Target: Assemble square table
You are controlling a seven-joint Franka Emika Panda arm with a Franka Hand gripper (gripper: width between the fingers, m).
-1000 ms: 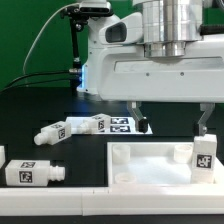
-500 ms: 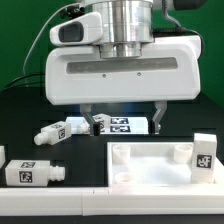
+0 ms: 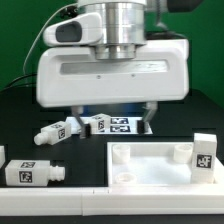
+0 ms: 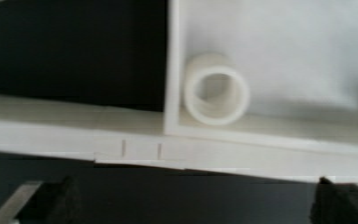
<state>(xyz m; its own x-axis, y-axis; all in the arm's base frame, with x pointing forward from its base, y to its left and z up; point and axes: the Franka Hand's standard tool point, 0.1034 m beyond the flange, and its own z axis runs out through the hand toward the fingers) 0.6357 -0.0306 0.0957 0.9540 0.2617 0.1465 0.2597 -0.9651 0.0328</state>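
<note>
Currently the panel (image 3: 150, 172) lies flat on the bench (image 3: 85, 152) at the exterior view's lower right, rim up, its near edge running left to right. One leg (image 3: 205, 152) stands upright at its right end, while the front leg (image 3: 30, 172) lies on its side, long axis left to right. Since a second ago the hand (image 3: 114, 122) has slid toward that view's left (fingers wide apart, holding nothing) and hangs above the panel's near left corner. Bare bench separates front leg and panel.
</note>
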